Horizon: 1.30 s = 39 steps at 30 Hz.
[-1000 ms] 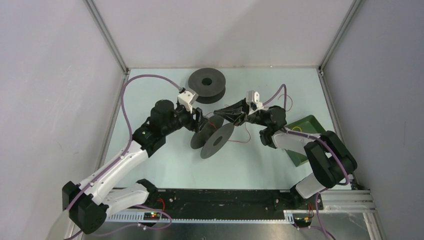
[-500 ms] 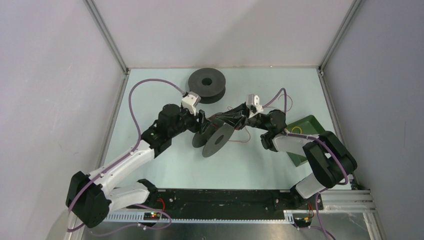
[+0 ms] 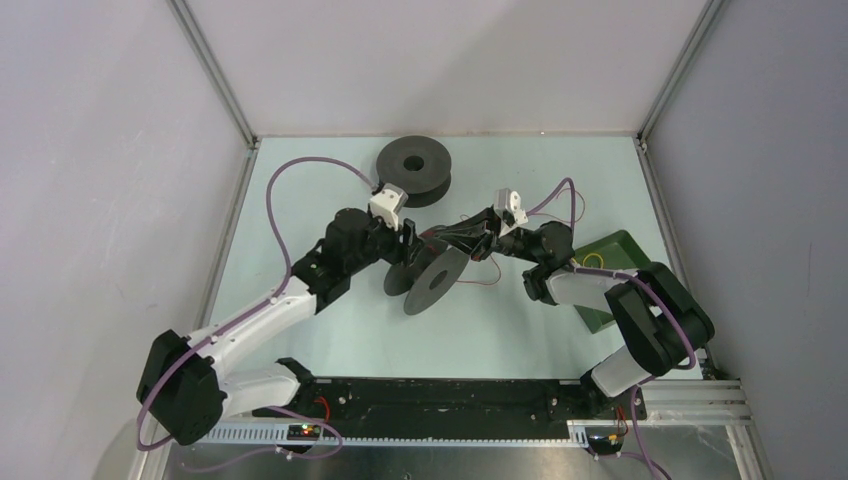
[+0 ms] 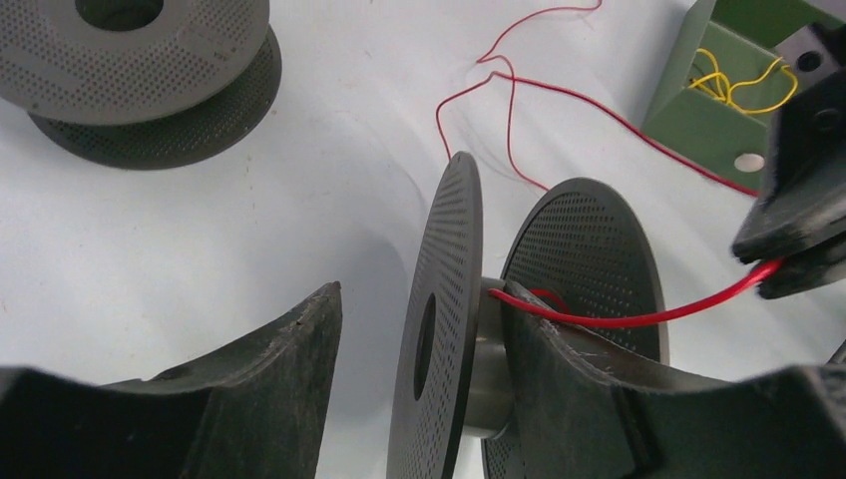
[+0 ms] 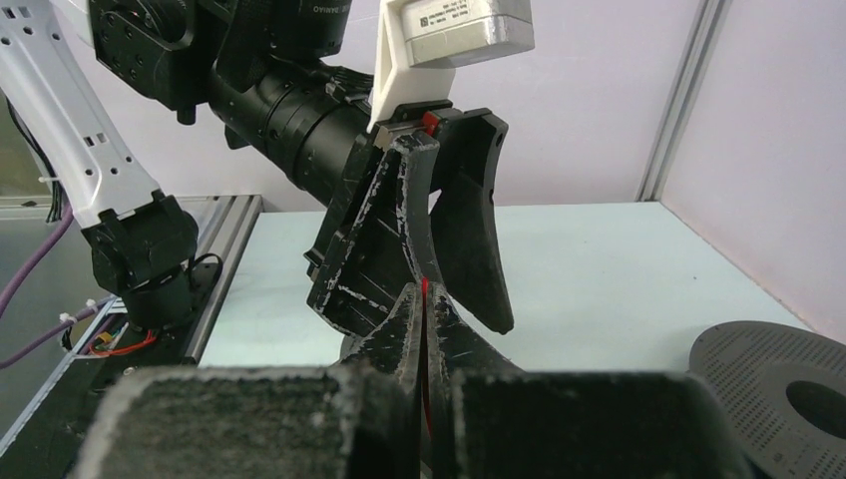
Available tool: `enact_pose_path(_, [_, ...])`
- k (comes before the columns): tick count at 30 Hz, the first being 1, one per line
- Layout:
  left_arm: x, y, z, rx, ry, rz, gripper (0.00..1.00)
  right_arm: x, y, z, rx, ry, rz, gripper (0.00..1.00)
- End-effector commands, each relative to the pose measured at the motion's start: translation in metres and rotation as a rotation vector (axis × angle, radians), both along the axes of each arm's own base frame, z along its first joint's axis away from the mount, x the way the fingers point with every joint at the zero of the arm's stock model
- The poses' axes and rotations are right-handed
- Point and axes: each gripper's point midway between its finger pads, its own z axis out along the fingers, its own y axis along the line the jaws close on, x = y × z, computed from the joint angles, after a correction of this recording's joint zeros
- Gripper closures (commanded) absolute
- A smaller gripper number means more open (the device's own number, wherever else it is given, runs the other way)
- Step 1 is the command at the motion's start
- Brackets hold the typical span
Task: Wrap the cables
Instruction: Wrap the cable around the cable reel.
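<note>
A dark grey spool (image 3: 430,280) stands on its edge at mid-table. My left gripper (image 4: 421,291) is open and straddles the spool's near flange (image 4: 439,329). Its right finger (image 4: 579,369) sits between the two flanges beside the hub; its left finger (image 4: 259,379) stands apart from the flange. The red cable (image 4: 638,319) sags slightly from the hub to my right gripper (image 3: 455,240), which is shut on it. In the right wrist view the red cable (image 5: 425,282) shows between the pressed tips of that gripper (image 5: 424,299). The cable's loose end (image 3: 488,282) lies on the table. The yellow cable (image 4: 733,85) lies in the green tray (image 4: 698,120).
A second dark grey spool (image 3: 413,170) lies flat at the back of the table, also seen from the left wrist (image 4: 130,60). The green tray (image 3: 625,245) sits at the right, under the right arm. Grey walls enclose the table on three sides.
My left arm has lowered its gripper over the spool's flange, with the jaws a little narrower. The right gripper has barely moved, still holding the red cable.
</note>
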Motion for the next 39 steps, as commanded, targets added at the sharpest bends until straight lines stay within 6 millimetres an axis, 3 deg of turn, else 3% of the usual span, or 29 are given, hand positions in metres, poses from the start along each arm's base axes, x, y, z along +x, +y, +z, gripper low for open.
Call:
enact_pose_path(1, [0.004, -0.011, 0.019, -0.044, -0.090, -0.021, 0.35, 0.001, -0.003, 0.006, 0.036, -0.024, -0.019, 1.00])
enact_pose_path(23, [0.004, -0.013, 0.022, -0.128, -0.163, 0.026, 0.34, 0.003, 0.003, 0.002, 0.050, 0.034, -0.027, 1.00])
enact_pose_path(39, [0.001, 0.007, 0.002, -0.083, -0.151, 0.099, 0.52, 0.018, -0.012, -0.007, 0.043, 0.096, -0.066, 1.00])
